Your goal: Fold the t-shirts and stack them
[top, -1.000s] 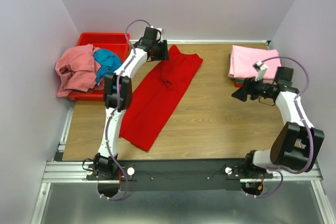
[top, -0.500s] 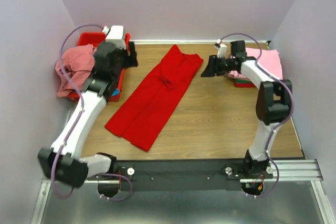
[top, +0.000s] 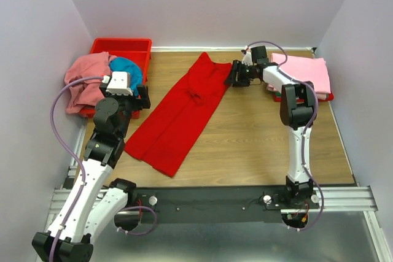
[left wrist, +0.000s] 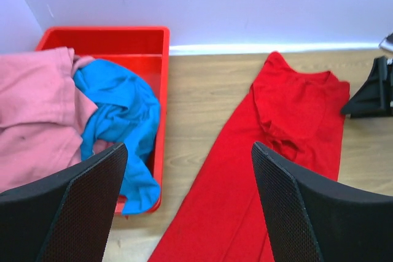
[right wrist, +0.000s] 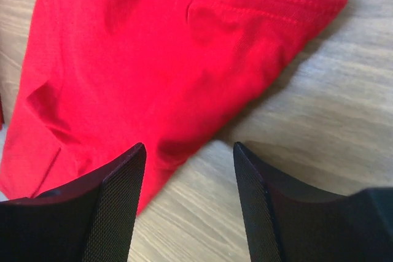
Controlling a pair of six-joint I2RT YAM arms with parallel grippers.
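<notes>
Since half a second ago, left end effector [top: 136,97] is drawn back toward 8 o'clock, jaws apart, empty. Right end effector [right wrist: 187,149], jaws apart, is brought over the 1 o'clock edge of the red t-shirt [top: 178,115], which is spread on the bench [top: 258,133]. That edge is best pinched squarely, through both layers.

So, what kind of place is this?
Likely a robot lab cell, not a home: bare walls close around a wood table, with a metal rail at its edge and a bin of shirts.
</notes>
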